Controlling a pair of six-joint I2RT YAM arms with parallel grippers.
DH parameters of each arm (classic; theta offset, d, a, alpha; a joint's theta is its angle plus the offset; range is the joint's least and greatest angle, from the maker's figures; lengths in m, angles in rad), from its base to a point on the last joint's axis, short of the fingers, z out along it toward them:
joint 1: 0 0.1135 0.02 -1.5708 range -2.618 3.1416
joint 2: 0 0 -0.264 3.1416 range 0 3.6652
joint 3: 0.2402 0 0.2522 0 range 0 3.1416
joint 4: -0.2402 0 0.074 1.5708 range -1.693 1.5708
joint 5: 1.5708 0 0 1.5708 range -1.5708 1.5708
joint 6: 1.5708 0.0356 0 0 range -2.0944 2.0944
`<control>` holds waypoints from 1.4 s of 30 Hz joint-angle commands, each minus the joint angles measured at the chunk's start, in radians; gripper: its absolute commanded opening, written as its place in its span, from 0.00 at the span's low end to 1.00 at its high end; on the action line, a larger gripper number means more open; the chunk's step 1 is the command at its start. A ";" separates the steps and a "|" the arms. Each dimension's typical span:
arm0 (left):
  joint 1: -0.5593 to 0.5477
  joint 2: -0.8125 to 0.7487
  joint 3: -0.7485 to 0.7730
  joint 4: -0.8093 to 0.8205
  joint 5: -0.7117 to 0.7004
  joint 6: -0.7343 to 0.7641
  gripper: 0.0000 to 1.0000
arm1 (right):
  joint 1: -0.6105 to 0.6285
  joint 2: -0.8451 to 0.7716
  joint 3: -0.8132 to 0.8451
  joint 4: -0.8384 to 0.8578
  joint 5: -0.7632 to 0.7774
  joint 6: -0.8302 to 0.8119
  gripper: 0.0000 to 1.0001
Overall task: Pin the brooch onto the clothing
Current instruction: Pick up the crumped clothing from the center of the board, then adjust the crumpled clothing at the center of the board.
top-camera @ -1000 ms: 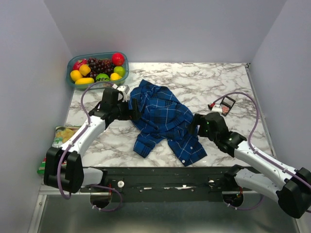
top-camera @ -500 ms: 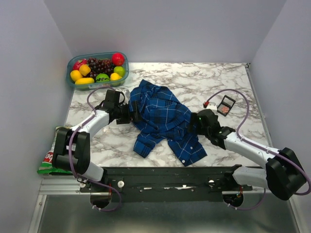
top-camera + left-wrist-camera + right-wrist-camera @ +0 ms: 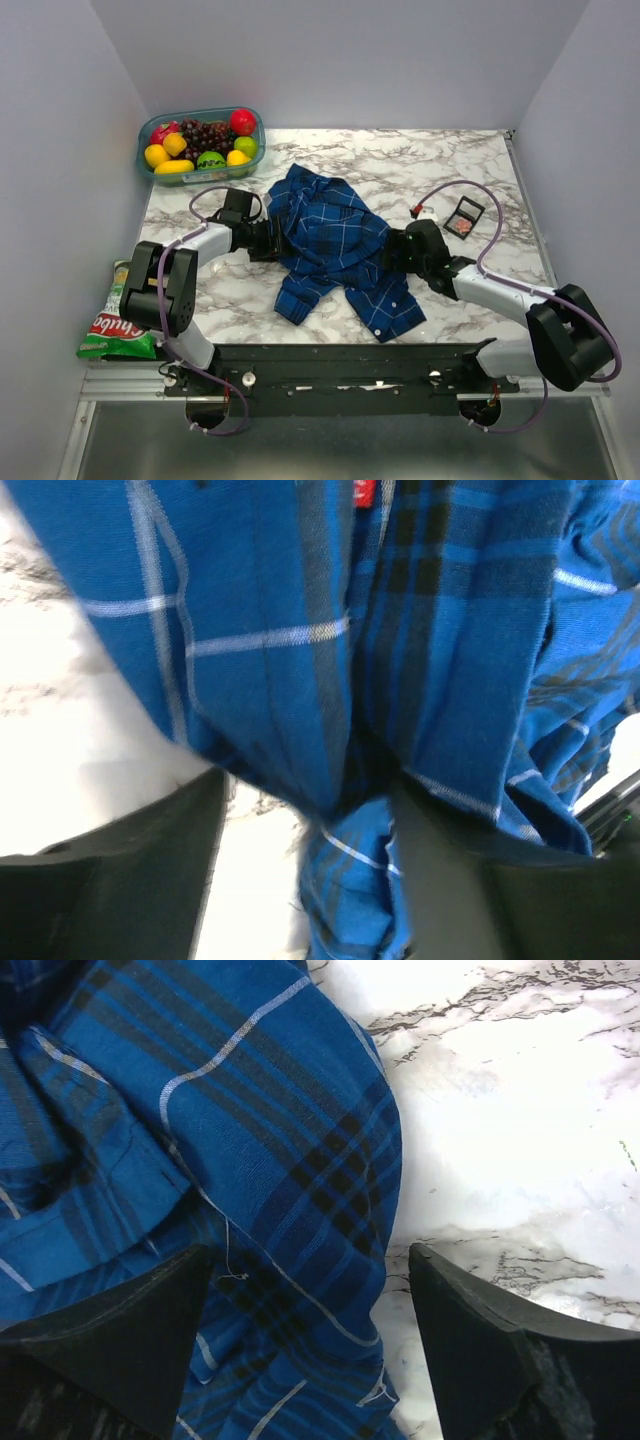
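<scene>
Step in hand, as I judge it: getting hold of the dark and bright blue plaid button-up shirt (image 3: 330,235), which lies crumpled mid-way on the white marble counter (image 3: 430,165).
Left hand (image 3: 305,790): fingers apart, a shirt fold between them, not visibly pinched.
Right hand (image 3: 310,1260): fingers wide apart over the shirt's right edge.
Salmon-red brooch: at the black case, right of the shirt.
Next move calls for closing both hands on cloth and pulling it flat.

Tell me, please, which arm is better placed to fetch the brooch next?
The right, probably. The brooch lies at the black case, right of the shirt, near the right gripper, whose jaws stand open at the shirt's edge. The left gripper straddles a fold on its other side.
</scene>
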 commanded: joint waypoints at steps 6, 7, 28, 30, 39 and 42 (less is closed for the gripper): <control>0.001 -0.029 0.023 0.079 0.112 0.001 0.12 | -0.012 0.014 -0.002 0.064 -0.087 -0.011 0.53; 0.001 -0.053 0.026 0.079 0.096 0.006 0.02 | -0.012 -0.012 -0.001 0.061 -0.108 -0.014 0.44; 0.015 -0.609 0.651 -0.245 -0.342 0.179 0.00 | -0.012 -0.520 0.622 -0.538 0.051 -0.283 0.01; 0.017 -0.594 0.701 -0.283 -0.339 0.182 0.00 | -0.012 -0.529 0.670 -0.565 0.064 -0.288 0.01; 0.141 -0.508 0.883 -0.424 -0.353 0.159 0.00 | -0.012 -0.559 0.697 -0.561 -0.007 -0.234 0.01; 0.188 -0.515 0.971 -0.439 -0.352 0.156 0.00 | -0.012 -0.548 0.676 -0.544 0.008 -0.203 0.01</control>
